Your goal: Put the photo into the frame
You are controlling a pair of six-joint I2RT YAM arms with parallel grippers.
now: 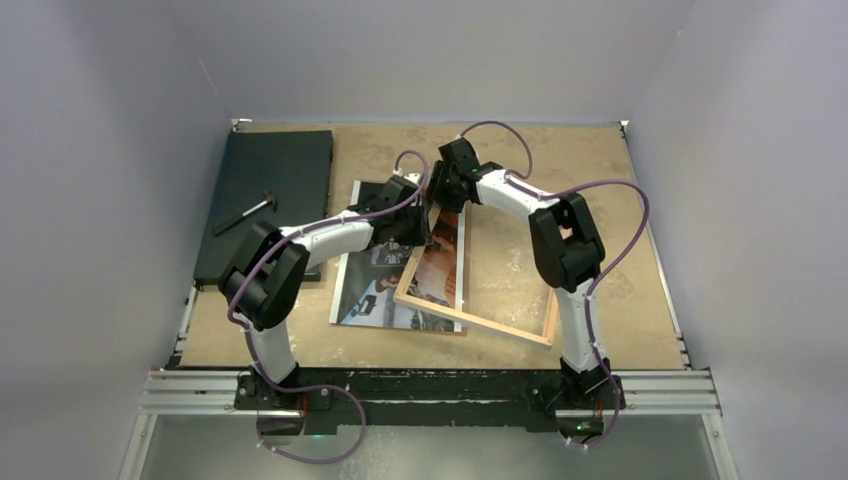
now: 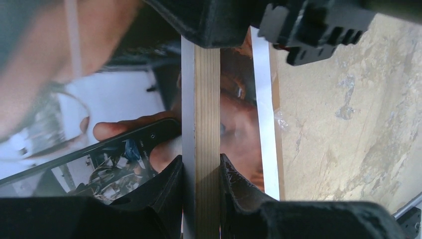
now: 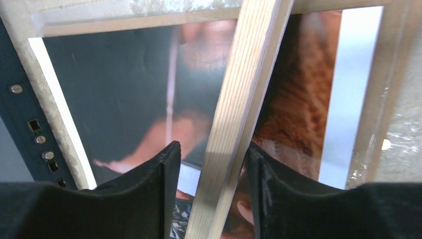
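Observation:
The photo (image 1: 385,290) lies face up on the table, a dark and reddish-brown print with a white border. The frame (image 1: 480,328), with light wooden rails, lies askew with its left rail over the photo's right part. My left gripper (image 1: 418,232) is shut on that rail; in the left wrist view both pads (image 2: 174,184) press the rail (image 2: 201,114). My right gripper (image 1: 440,195) straddles the same rail farther back. In the right wrist view the rail (image 3: 244,94) runs between its fingers (image 3: 149,189) with gaps either side, so my right gripper (image 3: 211,154) is open.
A flat black board (image 1: 265,190) lies at the back left with a small hammer-like tool (image 1: 245,212) on it. Grey walls close in the table (image 1: 600,200) on three sides. My arms come close together above the photo's far end.

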